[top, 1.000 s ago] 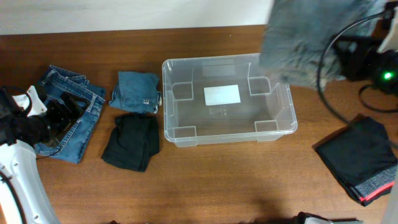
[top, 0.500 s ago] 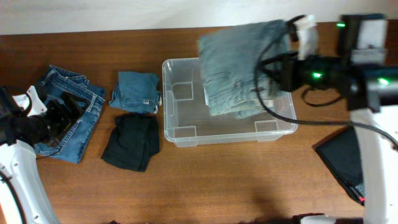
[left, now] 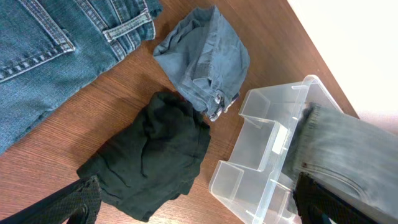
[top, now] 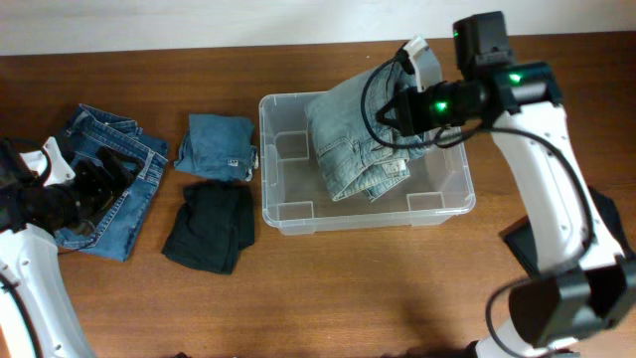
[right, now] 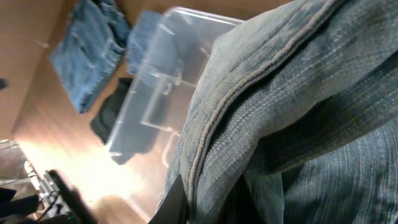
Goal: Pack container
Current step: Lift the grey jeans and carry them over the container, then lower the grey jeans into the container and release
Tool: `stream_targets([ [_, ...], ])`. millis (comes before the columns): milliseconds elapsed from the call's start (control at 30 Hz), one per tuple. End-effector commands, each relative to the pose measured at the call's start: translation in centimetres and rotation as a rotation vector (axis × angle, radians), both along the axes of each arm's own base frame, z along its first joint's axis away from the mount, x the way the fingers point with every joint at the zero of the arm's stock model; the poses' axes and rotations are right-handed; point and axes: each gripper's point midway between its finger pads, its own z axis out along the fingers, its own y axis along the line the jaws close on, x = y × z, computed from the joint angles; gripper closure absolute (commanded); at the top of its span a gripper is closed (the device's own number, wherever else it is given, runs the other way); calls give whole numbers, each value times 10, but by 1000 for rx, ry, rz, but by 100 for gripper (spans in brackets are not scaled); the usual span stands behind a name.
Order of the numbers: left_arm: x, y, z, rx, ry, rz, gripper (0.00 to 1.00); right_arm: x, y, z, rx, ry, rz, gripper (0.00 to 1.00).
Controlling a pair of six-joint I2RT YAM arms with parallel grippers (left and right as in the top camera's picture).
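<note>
Container (top: 283,217) mid-counter (top: 378,288), top open. Right claw (top: 405,102) pinched on pale folded jeans (top: 348,139), half inside bin for drop. Left claw (top: 99,179) spread wide, empty, parked over blue jeans (top: 134,204) far left.

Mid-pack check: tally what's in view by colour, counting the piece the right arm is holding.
Blue denim garments: 3 (dark jeans, small folded piece, faded jeans held by the right gripper)
Black garments: 2 (crumpled one, folded stack partly behind the arm)
Clear container: 1
Total: 6
</note>
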Motion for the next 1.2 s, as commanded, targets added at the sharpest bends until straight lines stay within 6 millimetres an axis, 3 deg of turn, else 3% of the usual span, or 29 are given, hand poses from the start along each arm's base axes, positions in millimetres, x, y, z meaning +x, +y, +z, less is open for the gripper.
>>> stream_targets([
  [0,-1,-1,-3,4,2,-18,1,15,7,-11,13,-10,27,96],
  [267,-1,-1,-3,4,2,-18,1,30,3,-55,-38,75,6,96],
  [700,-1,-1,-3,4,2,-18,1,24,-39,-119,-294,160,-99,96],
  [1167,-1,-1,-3,4,2,-18,1,16,-72,-135,-481,197,-160,96],
])
